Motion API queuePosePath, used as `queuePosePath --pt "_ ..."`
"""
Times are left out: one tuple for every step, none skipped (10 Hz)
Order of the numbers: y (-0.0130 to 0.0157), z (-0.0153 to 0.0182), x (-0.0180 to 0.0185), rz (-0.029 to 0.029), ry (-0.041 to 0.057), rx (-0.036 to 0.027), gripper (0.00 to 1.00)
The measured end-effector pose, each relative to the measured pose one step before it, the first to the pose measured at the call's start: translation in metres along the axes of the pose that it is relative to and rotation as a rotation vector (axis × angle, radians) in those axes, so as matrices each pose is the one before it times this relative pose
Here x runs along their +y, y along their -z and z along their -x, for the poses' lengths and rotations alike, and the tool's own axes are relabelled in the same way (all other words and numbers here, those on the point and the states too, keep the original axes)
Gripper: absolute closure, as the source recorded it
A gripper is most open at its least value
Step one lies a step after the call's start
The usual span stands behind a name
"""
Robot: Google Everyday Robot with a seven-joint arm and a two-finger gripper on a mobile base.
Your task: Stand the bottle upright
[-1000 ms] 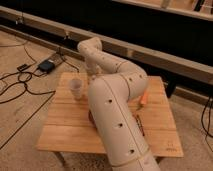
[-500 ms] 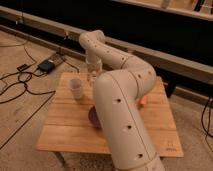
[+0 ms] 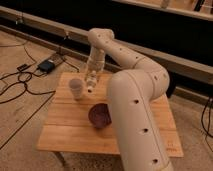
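Bottle [image 3: 76, 89] at table's [image 3: 65, 132] left-rear, wide end up. Task done or not: can't tell. Gripper [image 3: 91, 84] points down at bottle; whether bottle stands unaided: can't tell. Spread or pinched: can't tell. Bowl [image 3: 100, 115] near centre, apart from bottle.

1 white arm [image 3: 135, 115] standing over the table's [image 3: 70, 135] near right edge, elbow bent high, forearm sloping toward the far edge, gripper [image 3: 91, 82] pointing down near the far left corner
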Motion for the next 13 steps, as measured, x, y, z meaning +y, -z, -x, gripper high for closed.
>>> queuePosePath --pt "-0.00052 0.00255 -0.00734 0.03749 -0.05267 -0.01021 1.0" --pt "0.00168 0.00328 -0.00612 0.02236 -0.03402 -0.01468 1.0" --pt "0.00214 0.00367 -0.0059 0.02213 -0.0324 -0.01372 1.0" --pt "0.0032 0.00422 -0.00755 0.03863 -0.04821 -0.01104 1.0" --pt "0.00138 0.00126 -0.00284 0.02208 -0.02187 -0.00114 1.0" --pt "0.00291 0.00131 -0.00274 0.03543 -0.02644 -0.00158 1.0" --pt "0.00207 0.00094 -0.00289 0.03062 -0.01802 0.00077 1.0" --pt "0.00137 0.00118 -0.00349 0.00844 -0.00826 -0.00039 1.0" --pt "-0.00033 -0.00036 0.00056 0.00026 0.0007 0.00087 1.0" --pt "-0.00135 -0.00085 0.00201 -0.00067 0.00297 0.00157 1.0" --pt "-0.00007 -0.0002 0.00053 0.00019 0.00062 0.00019 1.0" --pt "0.00019 0.00021 -0.00057 -0.00002 -0.00077 -0.00026 1.0" --pt "0.00074 0.00048 -0.00123 0.00029 -0.0017 -0.00082 1.0"
